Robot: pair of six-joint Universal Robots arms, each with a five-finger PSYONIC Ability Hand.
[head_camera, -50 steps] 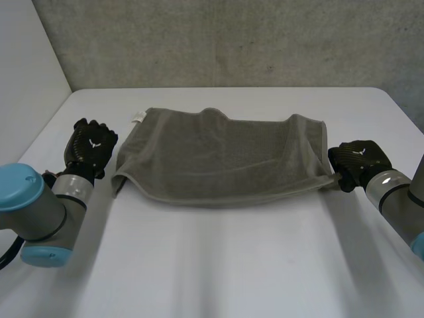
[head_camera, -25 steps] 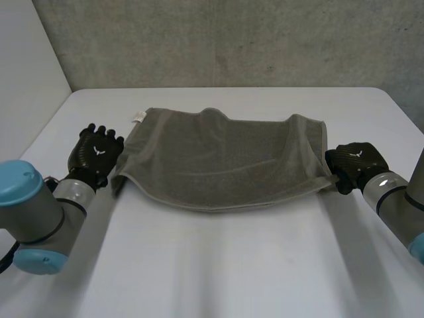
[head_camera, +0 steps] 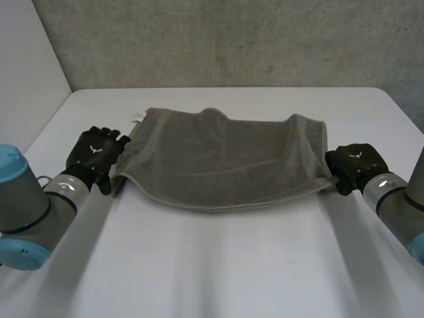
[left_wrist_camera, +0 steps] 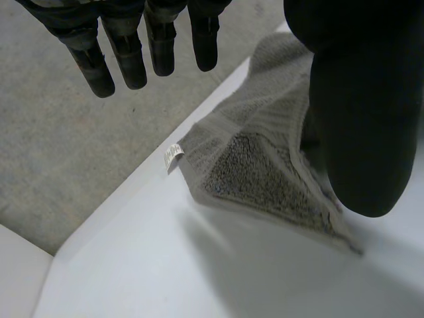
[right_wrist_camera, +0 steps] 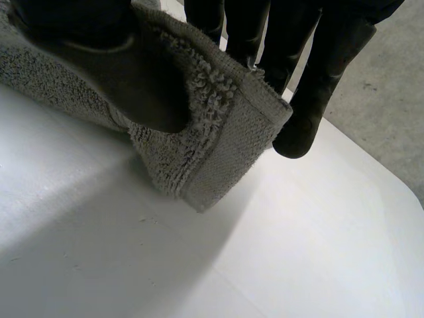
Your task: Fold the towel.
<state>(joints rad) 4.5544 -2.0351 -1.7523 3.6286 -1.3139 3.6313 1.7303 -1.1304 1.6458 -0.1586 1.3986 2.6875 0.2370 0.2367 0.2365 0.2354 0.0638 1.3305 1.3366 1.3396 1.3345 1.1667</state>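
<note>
No word or number can be read anywhere. A small white tag (head_camera: 138, 117) is sewn to the towel (head_camera: 218, 159) at its far left corner. In the left wrist view the tag (left_wrist_camera: 173, 156) shows faint dark lines of print, too small to make out. The left hand (head_camera: 96, 156) and the right hand (head_camera: 354, 164) each bear a small white emblem (head_camera: 95, 149) on the back, a winged shape with no letters.

Left hand (head_camera: 97, 152) has straight fingers (thumb apart); right hand (head_camera: 351, 163) pinches thumb to fingers.
</note>
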